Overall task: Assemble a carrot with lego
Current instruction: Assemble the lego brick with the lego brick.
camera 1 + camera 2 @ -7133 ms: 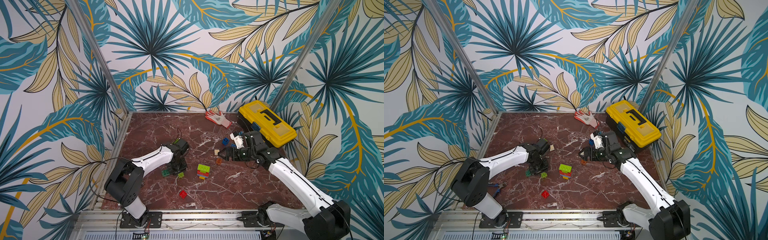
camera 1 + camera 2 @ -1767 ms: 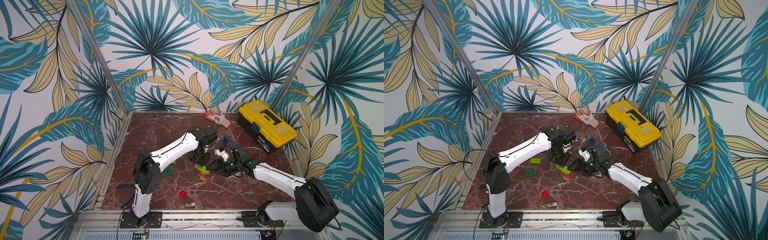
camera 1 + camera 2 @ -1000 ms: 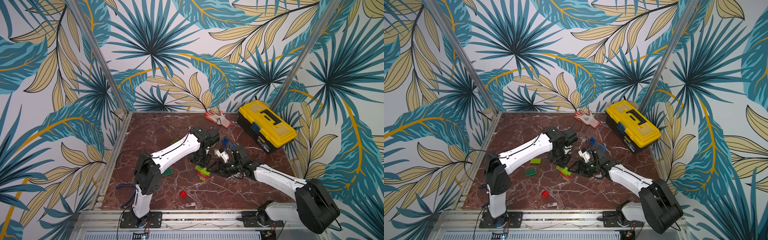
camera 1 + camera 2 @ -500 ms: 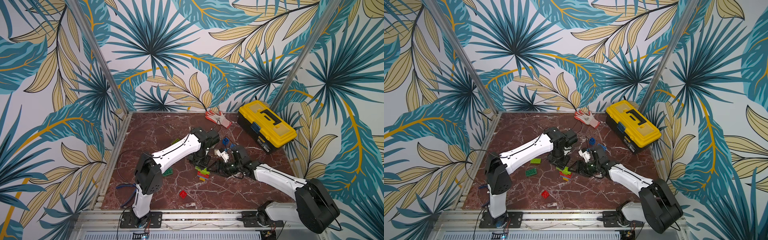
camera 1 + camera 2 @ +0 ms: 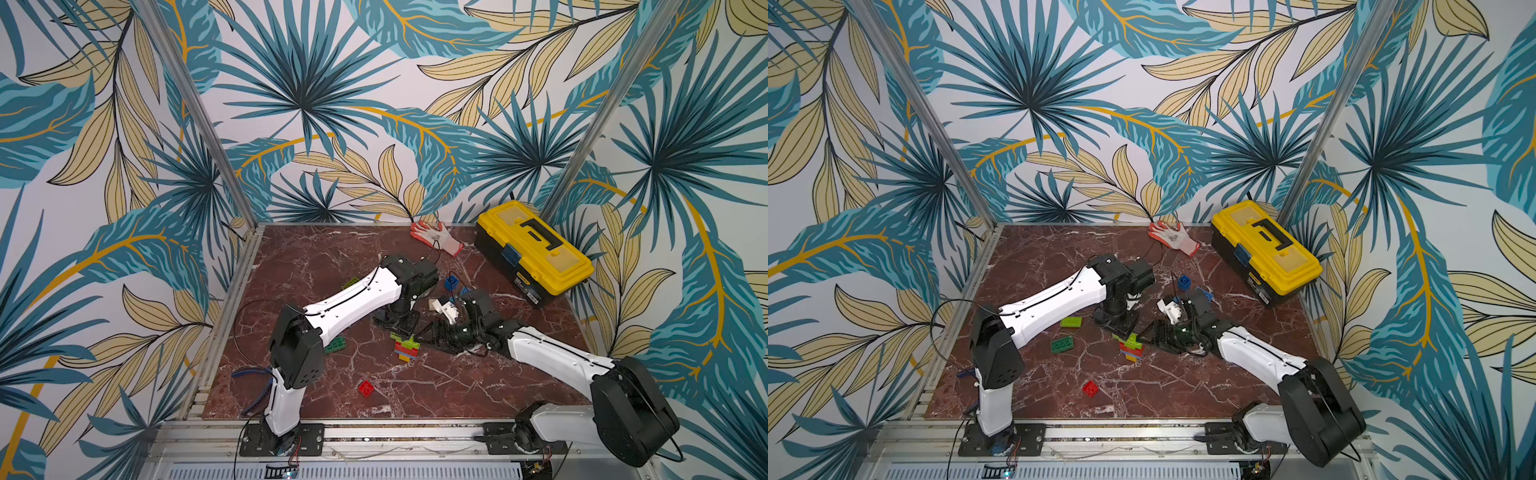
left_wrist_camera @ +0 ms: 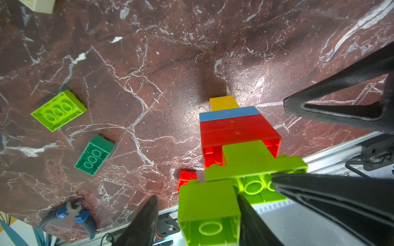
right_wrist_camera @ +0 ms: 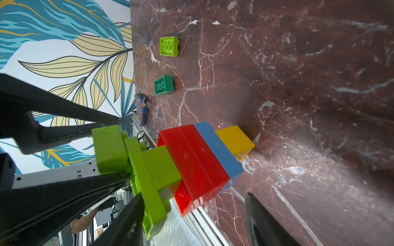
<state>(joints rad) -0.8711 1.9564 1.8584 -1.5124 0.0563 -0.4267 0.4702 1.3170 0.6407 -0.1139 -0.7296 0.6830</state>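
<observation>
A lego stack (image 5: 406, 348) (image 5: 1131, 347) stands mid-table: yellow at the base, then blue, two red bricks (image 6: 234, 132) (image 7: 198, 157) and lime green on top. My left gripper (image 5: 401, 328) (image 6: 196, 197) hangs over it, open. The top lime brick (image 6: 209, 202) (image 7: 108, 147) sits between its fingers, one finger clear of it and the other against it. My right gripper (image 5: 432, 334) (image 7: 193, 193) is open astride the stack from the side. One finger touches the wide lime brick and the other is apart.
Loose lego lies about: a lime oblong (image 5: 1071, 321), a dark green one (image 5: 336, 345), a red one (image 5: 365, 388) near the front, a blue one (image 5: 451, 283) behind. A yellow toolbox (image 5: 534, 249) and a glove (image 5: 436, 237) sit at the back right. Blue-handled pliers (image 6: 70, 215) lie front left.
The left gripper's jaws have parted from the top lime brick, which stays on the stack. Both arms have hardly shifted over the last second.
</observation>
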